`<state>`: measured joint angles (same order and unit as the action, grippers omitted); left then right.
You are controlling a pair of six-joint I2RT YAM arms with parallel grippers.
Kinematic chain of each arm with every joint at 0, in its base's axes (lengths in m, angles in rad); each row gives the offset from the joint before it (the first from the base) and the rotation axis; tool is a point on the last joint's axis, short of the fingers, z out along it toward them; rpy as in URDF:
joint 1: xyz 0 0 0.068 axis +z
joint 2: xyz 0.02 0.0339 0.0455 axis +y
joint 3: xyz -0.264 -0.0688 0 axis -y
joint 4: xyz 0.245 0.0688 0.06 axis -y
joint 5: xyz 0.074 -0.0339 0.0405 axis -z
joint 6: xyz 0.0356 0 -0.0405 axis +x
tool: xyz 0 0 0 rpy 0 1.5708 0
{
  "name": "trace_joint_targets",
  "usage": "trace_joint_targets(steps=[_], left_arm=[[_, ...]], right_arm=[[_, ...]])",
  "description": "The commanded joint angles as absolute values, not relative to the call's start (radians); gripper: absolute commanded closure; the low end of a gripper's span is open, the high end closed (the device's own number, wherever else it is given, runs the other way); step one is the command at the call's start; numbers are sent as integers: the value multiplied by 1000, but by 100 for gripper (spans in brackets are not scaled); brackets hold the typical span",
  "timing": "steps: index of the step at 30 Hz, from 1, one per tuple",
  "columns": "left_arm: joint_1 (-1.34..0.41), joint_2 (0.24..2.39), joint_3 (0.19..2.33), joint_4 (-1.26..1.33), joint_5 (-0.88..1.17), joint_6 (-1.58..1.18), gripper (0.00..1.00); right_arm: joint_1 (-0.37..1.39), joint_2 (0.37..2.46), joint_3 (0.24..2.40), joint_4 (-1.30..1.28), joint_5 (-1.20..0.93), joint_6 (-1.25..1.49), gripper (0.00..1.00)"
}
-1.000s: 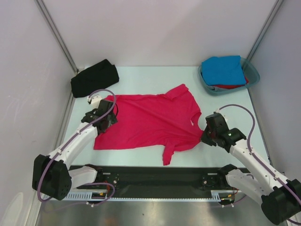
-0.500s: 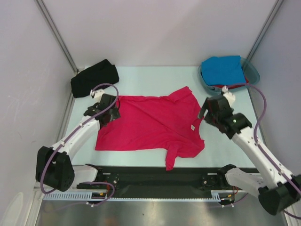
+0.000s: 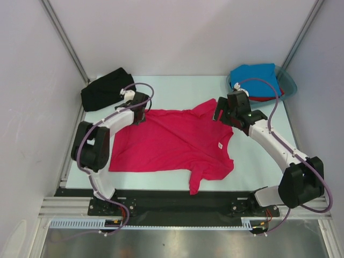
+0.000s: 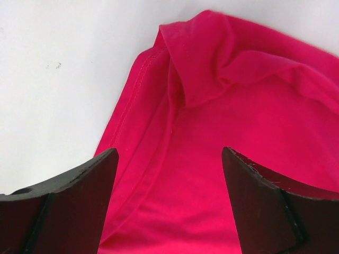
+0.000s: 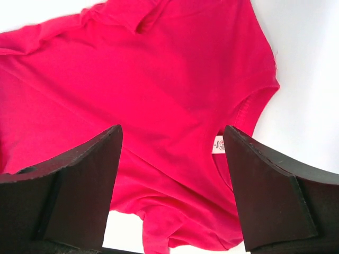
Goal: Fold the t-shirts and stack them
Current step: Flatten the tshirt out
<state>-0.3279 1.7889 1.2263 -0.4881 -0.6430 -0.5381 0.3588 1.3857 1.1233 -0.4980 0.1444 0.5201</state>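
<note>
A: Where's the pink shirt (image 3: pixel 172 142)?

B: Spread on the tabletop (image 3: pixel 177 88), mostly flat. It spans the ground between the two hands and runs toward the arm bases from both. One sleeve is bunched at the near edge. The white label (image 5: pixel 218 144) sits at the neckline, just nearer than the right hand and a touch to its right.

A: Left hand (image 3: pixel 141 112)?

B: Over the shirt's far left corner. Fingers spread wide, nothing held. In the wrist view there is pink cloth below and between them, a folded-over flap just ahead, and bare tabletop off to the left. Can't tell whether the tips touch the cloth.

A: Right hand (image 3: pixel 221 110)?

B: Over the far right sleeve. Also wide open and empty. Its wrist view shows the shirt body under the gap and the neck curve to the right. Contact with the cloth is unclear.

A: The other shirts?

B: Black shirt (image 3: pixel 106 88) is bundled just beyond the left hand and to its left, close to the pink corner. Blue shirt (image 3: pixel 257 79) lies beyond the right hand and to its right, on top inside the tub (image 3: pixel 291 86). Red shirt (image 3: pixel 264 98) shows only as a strip under the blue.
</note>
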Motion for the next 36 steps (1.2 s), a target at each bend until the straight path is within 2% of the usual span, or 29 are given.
trace_joint_targets(steps=[1, 8, 12, 13, 19, 27, 36], left_arm=[[-314, 1867, 1301, -518, -744, -505, 15], [-304, 1954, 1393, -593, -813, -502, 18], [-284, 1965, 1405, -607, -807, -495, 38], [-276, 1976, 1410, -612, -811, -488, 39], [-252, 2020, 1448, -646, -798, -468, 38], [-252, 2032, 1462, -629, -707, -430, 33], [-252, 1973, 1411, -561, -643, -416, 30]], right_arm=[[360, 1341, 1163, -451, 124, 480, 18], [356, 1330, 1141, -436, 115, 476, 18], [350, 1342, 1137, -422, 103, 476, 18], [348, 1347, 1138, -423, 98, 474, 18], [344, 1367, 1144, -422, 84, 468, 18], [334, 1377, 1141, -422, 77, 469, 18], [336, 1393, 1140, -419, 58, 468, 18]])
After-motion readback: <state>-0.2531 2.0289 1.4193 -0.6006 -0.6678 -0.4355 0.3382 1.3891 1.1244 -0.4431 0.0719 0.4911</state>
